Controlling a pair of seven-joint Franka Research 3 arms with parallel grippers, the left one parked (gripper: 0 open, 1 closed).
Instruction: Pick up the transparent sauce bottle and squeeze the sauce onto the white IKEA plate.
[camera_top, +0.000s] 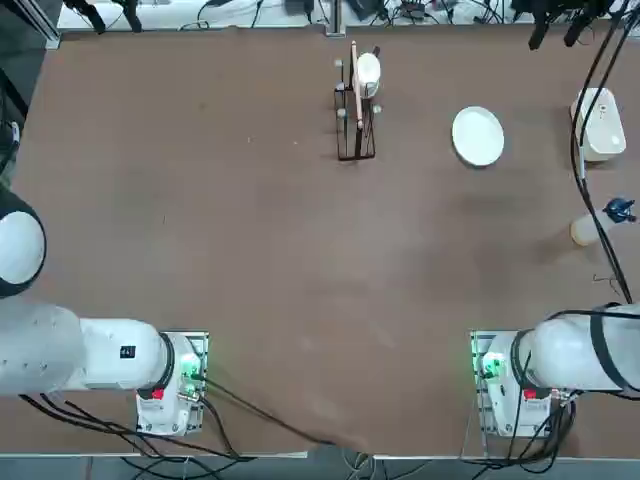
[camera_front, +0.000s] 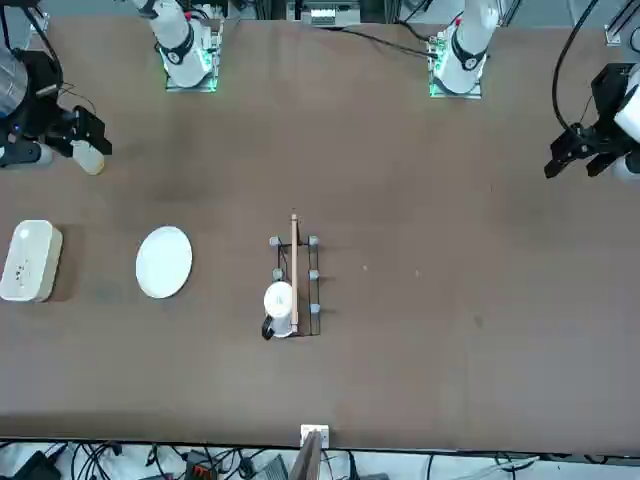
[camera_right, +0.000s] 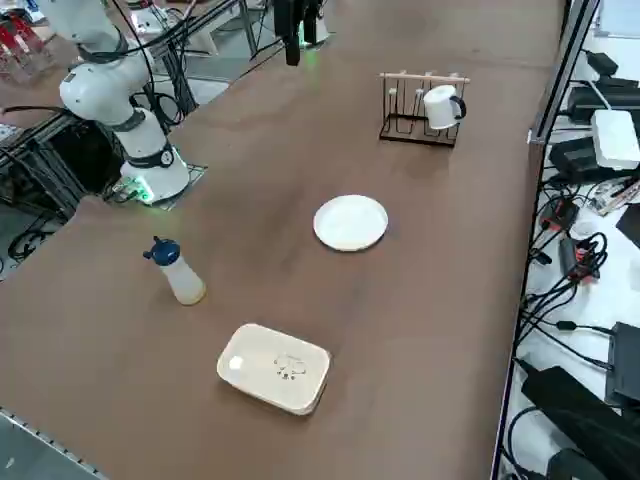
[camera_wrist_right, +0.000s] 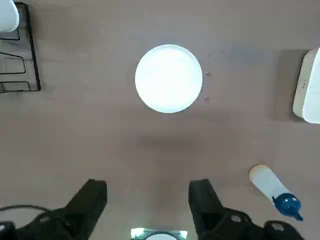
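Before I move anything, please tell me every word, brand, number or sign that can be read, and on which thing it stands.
White box lid: small drawing, with marks too small to read.
Left arm's small dark label: too small to read.
No readable text elsewhere.

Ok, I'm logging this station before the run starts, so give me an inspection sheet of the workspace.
Surface: brown tabletop, a few small specks near the plate
Sauce bottle: translucent, blue cap, standing upright
Plate: round, white, nothing seen on it
Clutter: white rounded-rectangular box; wire rack with white mug
Right gripper: open, empty, above the table
Cables: black ones at the arm bases and beyond the table's far edge
Surroundings: equipment beyond the table; people, nothing seen
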